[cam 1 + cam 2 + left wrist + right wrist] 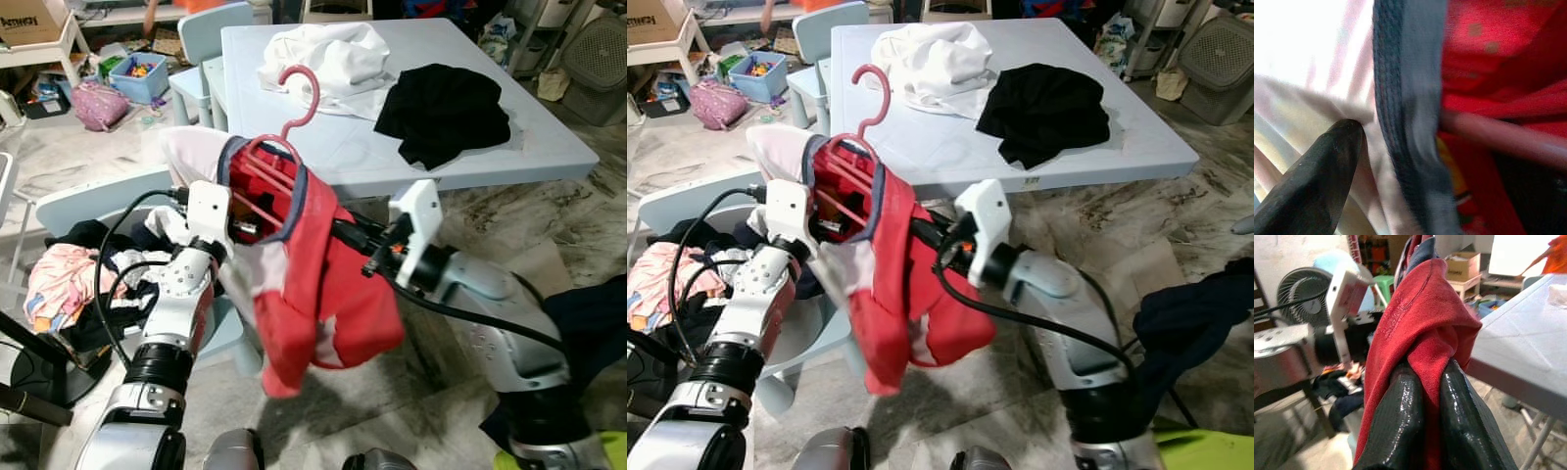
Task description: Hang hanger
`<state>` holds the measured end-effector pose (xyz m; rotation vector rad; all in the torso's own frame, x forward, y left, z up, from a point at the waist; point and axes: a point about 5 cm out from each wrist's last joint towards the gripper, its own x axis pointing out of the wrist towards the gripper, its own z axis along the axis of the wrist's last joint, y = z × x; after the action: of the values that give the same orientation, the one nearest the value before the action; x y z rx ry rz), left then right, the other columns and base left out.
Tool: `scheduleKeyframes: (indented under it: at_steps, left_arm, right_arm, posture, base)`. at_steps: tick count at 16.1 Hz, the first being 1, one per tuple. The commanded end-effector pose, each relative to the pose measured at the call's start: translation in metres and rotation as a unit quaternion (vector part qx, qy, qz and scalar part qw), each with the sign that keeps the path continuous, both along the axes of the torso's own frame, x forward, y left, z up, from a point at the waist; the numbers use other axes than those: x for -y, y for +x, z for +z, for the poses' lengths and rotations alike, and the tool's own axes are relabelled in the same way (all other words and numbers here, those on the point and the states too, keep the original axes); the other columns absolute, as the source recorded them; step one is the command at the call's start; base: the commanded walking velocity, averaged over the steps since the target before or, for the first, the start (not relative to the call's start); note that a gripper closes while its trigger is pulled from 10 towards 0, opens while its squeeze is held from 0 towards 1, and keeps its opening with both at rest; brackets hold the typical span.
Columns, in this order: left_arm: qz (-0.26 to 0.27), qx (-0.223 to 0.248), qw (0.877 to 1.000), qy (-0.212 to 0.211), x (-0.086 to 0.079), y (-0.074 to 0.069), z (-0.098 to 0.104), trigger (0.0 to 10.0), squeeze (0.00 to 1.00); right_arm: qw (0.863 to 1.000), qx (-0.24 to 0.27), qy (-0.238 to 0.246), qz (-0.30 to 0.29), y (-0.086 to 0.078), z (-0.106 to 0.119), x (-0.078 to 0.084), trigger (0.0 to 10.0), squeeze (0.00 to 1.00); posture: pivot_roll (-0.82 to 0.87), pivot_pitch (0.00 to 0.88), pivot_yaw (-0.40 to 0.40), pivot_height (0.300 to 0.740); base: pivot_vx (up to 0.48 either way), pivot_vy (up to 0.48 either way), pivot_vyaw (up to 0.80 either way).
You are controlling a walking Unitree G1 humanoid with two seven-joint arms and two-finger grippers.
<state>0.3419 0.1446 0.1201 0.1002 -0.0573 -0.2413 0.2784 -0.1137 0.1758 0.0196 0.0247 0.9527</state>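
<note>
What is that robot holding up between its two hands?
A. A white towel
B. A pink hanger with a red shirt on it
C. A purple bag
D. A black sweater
B: the pink hanger sits in the collar of the red shirt, with the left hand and right hand at its sides.

Pale blue table [549, 147]: white garment [323, 54], black garment [443, 113] on top.

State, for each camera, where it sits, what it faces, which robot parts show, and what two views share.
Left eye: head, looking down at red shirt on pink hanger; both arms.
Right eye: same scene; blue table.
Left wrist: faces collar; one finger.
Right wrist: right gripper pinching shirt; left arm.
Shared: the red shirt.
</note>
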Motion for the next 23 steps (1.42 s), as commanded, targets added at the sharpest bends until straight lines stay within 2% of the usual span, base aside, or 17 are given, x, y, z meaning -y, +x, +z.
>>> scheduleKeyframes:
  at_steps: [1,3,4,5,6,10,11,13,14,15,18,20,21,23]
  left_arm:
    - [0.009,-0.003,1.000,0.009,-0.004,0.003,0.000,10.0,0.00]
    - [0.013,-0.001,1.000,0.012,-0.006,0.003,0.001,10.0,0.00]
    - [0.020,-0.001,1.000,0.016,-0.011,0.004,0.002,10.0,0.00]
    - [0.022,-0.001,1.000,0.017,-0.012,0.004,0.002,10.0,0.00]
    - [0.028,-0.001,0.999,0.021,-0.016,0.004,0.001,10.0,0.00]
    - [0.033,0.000,0.999,0.025,-0.022,0.004,0.002,10.0,0.00]
    - [0.033,0.001,0.999,0.026,-0.022,0.004,0.002,10.0,0.00]
    - [0.033,0.004,0.999,0.026,-0.023,0.004,0.004,10.0,0.00]
    - [0.034,0.005,0.999,0.027,-0.024,0.004,0.004,10.0,0.00]
    - [0.036,0.006,0.999,0.027,-0.026,0.004,0.005,10.0,0.00]
    - [0.040,0.004,0.999,0.023,-0.028,0.003,0.004,10.0,0.00]
    - [0.044,-0.003,0.999,0.007,-0.028,0.004,0.003,10.0,0.00]
    - [0.040,-0.008,0.999,0.011,-0.027,0.003,0.001,10.0,0.00]
    - [0.032,-0.019,0.999,0.014,-0.024,0.002,-0.004,10.0,0.00]
  right_arm:
    - [1.000,0.020,0.009,0.011,-0.004,0.015,0.007,10.0,0.00]
    - [1.000,0.015,-0.006,0.017,-0.008,0.015,0.018,10.0,0.00]
    - [0.999,0.007,-0.039,0.022,-0.011,0.012,0.035,10.0,0.00]
    - [0.999,0.004,-0.046,0.020,-0.011,0.011,0.039,10.0,0.00]
    - [0.997,0.002,-0.071,0.019,-0.012,0.011,0.054,10.0,0.00]
    - [0.988,-0.006,-0.152,-0.001,-0.010,0.008,0.093,10.0,0.00]
    - [0.983,-0.010,-0.180,-0.016,-0.008,0.003,0.106,10.0,0.00]
    - [0.974,-0.021,-0.223,-0.016,-0.009,-0.006,0.120,10.0,0.00]
    - [0.967,-0.026,-0.252,-0.012,-0.011,-0.011,0.127,10.0,0.00]
    - [0.954,-0.032,-0.297,-0.002,-0.014,-0.019,0.137,10.0,0.00]
    - [0.943,-0.027,-0.332,0.007,-0.016,-0.022,0.146,10.0,0.00]
    - [0.941,-0.026,-0.336,0.018,-0.019,-0.022,0.148,10.0,0.00]
    - [0.928,0.001,-0.370,0.026,-0.020,-0.020,0.148,10.0,0.00]
    - [0.941,0.015,-0.337,0.030,-0.018,-0.013,0.139,10.0,0.00]
  posture:
    - [-0.05,0.046,-0.032,0.740]
    - [-0.05,0.046,-0.032,0.740]
    - [-0.05,0.046,-0.032,0.740]
    - [-0.05,0.046,-0.032,0.740]
    - [-0.05,0.049,-0.030,0.740]
    - [-0.06,0.050,-0.028,0.740]
    - [-0.06,0.048,-0.025,0.740]
    - [-0.06,0.047,-0.025,0.740]
    - [-0.05,0.046,-0.026,0.740]
    - [-0.05,0.046,-0.026,0.740]
    - [-0.05,0.045,-0.025,0.740]
    - [-0.06,0.045,-0.022,0.740]
    - [-0.06,0.049,-0.020,0.740]
    - [-0.06,0.049,-0.018,0.740]
  base:
    - [0.000,0.000,0.00]
    - [0.000,0.000,0.00]
    - [0.000,0.000,0.00]
    - [0.000,0.000,0.00]
    - [0.000,0.000,0.00]
    - [0.000,0.000,0.00]
    - [0.000,0.000,0.00]
    - [0.000,0.000,0.00]
    - [0.000,0.000,0.00]
    - [0.000,0.000,0.00]
    - [0.000,0.000,0.00]
    - [0.000,0.000,0.00]
    - [0.000,0.000,0.00]
    - [0.000,0.000,0.00]
